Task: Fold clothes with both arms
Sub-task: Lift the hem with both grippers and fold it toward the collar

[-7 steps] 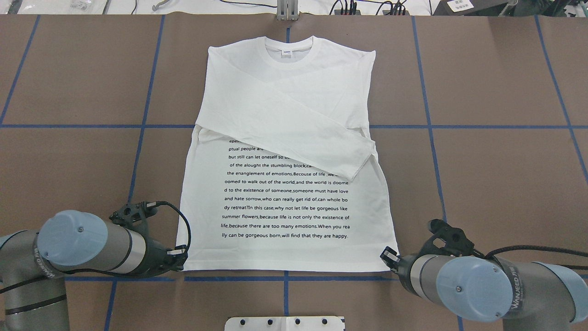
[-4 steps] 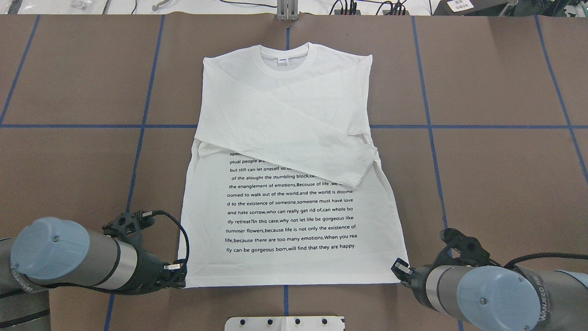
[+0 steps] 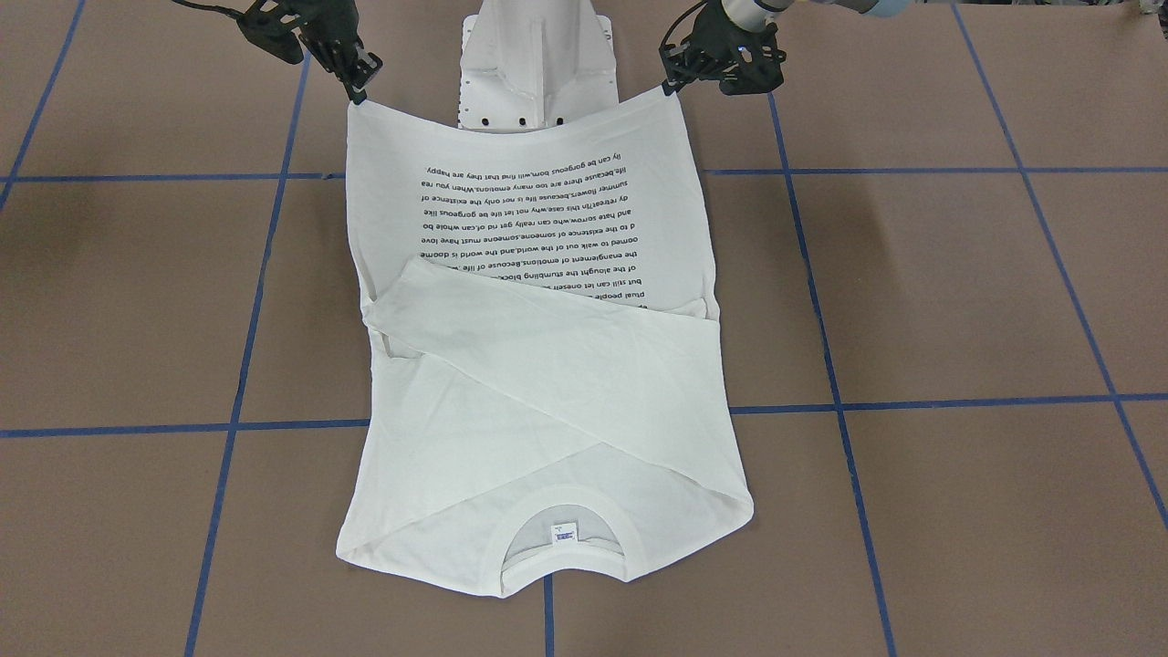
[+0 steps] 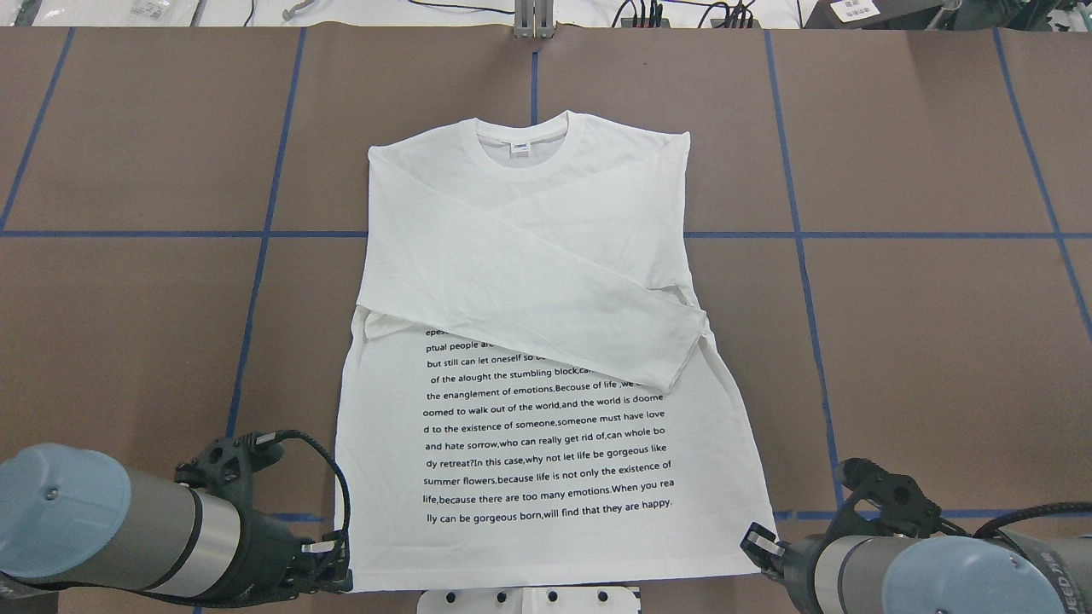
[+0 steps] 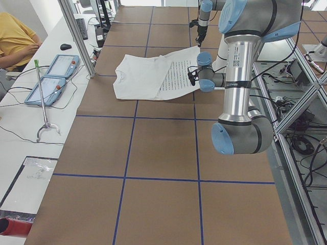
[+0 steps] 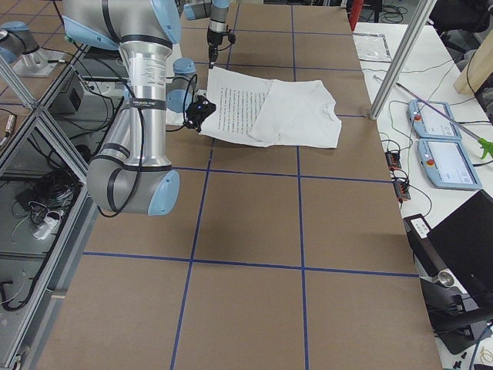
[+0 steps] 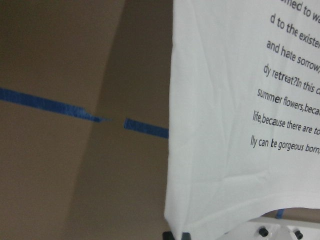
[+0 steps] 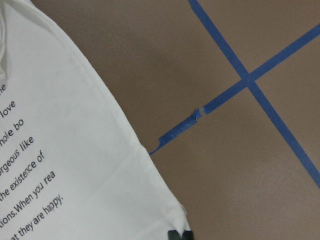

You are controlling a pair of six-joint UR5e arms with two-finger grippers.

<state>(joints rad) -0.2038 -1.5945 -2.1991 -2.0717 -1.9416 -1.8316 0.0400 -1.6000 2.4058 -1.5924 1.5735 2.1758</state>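
As two arms (image 4: 128, 529) (image 4: 926, 584) grip, one shirt (image 4: 529, 256)

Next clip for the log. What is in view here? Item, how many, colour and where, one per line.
shirt: one, white with black text, mid-table, sleeves crossed over the chest, collar away from the robot.
table: one, brown with a blue tape grid, under the shirt.
pedestal base: one, white, at the robot's edge, partly covered by the shirt's hem.
control pendants: two, grey-blue, on the side bench across from the robot.
person: one, yellow top, beside that bench.
left end effector: one, black, shut on the hem corner on the robot's left.
right end effector: one, black, shut on the other hem corner.
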